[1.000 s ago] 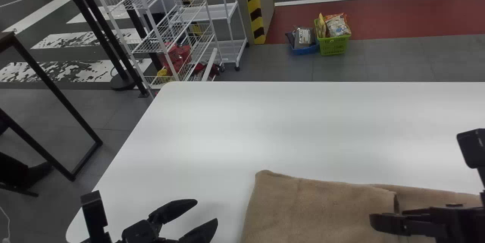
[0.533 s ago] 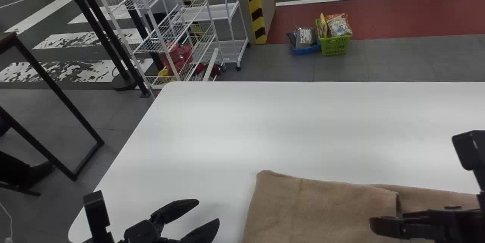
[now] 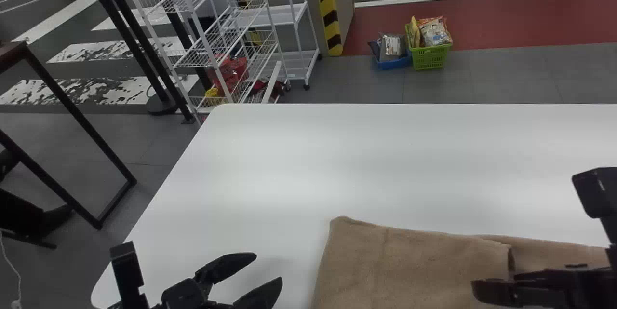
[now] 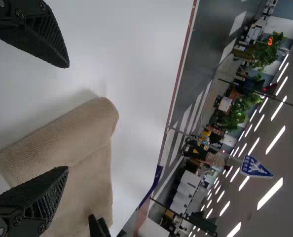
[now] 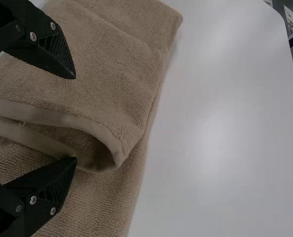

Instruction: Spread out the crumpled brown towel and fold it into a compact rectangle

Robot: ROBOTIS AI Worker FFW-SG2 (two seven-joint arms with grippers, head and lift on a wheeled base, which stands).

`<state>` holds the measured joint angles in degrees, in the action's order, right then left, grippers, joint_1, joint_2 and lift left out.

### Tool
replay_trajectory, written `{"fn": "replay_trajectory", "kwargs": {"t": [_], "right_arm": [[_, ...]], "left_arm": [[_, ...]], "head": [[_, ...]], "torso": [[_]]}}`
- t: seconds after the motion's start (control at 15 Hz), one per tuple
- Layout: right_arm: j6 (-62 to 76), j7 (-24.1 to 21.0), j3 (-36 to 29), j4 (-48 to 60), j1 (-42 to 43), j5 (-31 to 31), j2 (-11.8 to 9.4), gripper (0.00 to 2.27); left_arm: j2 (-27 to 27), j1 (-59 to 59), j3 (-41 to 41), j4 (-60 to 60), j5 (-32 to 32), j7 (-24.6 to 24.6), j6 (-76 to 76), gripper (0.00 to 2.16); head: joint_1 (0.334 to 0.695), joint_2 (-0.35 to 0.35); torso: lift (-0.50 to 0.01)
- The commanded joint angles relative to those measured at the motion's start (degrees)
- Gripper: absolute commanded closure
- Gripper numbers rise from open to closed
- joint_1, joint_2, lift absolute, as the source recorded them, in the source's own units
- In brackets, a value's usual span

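Note:
The brown towel (image 3: 409,261) lies partly folded at the table's near edge, one layer laid over its left part. Left of it in the head view stands my left gripper (image 3: 269,273), open and holding nothing. The left wrist view has the towel (image 4: 82,163) beside and beyond the open left gripper (image 4: 67,118). My right gripper (image 3: 475,289) is over the towel's right part. In the right wrist view the right gripper (image 5: 76,118) is open, its two fingers on either side of the folded layer's raised, curled hem; the towel (image 5: 112,64) spreads beneath.
The white table (image 3: 385,164) stretches beyond the towel. Past its far edge are a white wire rack (image 3: 212,44), a green basket (image 3: 429,57) and a blue bin (image 3: 393,63) on the floor. A dark table frame (image 3: 72,111) stands to the left.
The whole head view, towel and left gripper included, has shifted slightly to the right. Against the towel, my right gripper has moved a little to the left.

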<state>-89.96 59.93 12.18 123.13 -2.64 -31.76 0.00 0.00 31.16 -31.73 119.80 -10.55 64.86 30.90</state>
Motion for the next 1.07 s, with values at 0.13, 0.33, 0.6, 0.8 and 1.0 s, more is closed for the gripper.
{"fn": "replay_trajectory", "kwargs": {"t": [0.13, 0.33, 0.6, 0.8, 1.0], "right_arm": [[-0.12, 3.44, 0.47, -0.44, 0.36, -2.61, 0.05, 0.34], [-0.12, 7.22, 0.12, 0.09, 0.36, -5.68, 0.05, 0.34], [-0.12, 8.8, 0.03, 0.27, 0.09, -6.83, -0.35, 0.34], [-0.12, 9.59, -0.58, 0.0, -0.43, -7.44, -0.7, 0.34], [-0.12, 9.5, -0.32, -0.61, -0.87, -7.62, -0.7, 0.34]], "left_arm": [[-0.15, -0.05, 0.09, 0.17, 0.0, 0.0, 0.0, 0.08], [-0.15, -0.05, 0.09, 0.09, 0.09, 0.0, 0.0, 0.08], [-0.15, -0.14, 0.17, 0.0, 0.17, 0.0, 0.0, 0.08], [-0.15, -0.14, 0.17, -0.35, 0.17, -0.09, 0.0, 0.08], [-0.15, -0.31, 0.17, -0.44, 0.17, -0.09, 0.0, 0.08]], "head": [[0.695, 0.32], [0.695, 0.324], [0.695, 0.315], [0.695, 0.31], [0.695, 0.301]], "torso": [[-0.127], [-0.127], [-0.127], [-0.127], [-0.127]]}}
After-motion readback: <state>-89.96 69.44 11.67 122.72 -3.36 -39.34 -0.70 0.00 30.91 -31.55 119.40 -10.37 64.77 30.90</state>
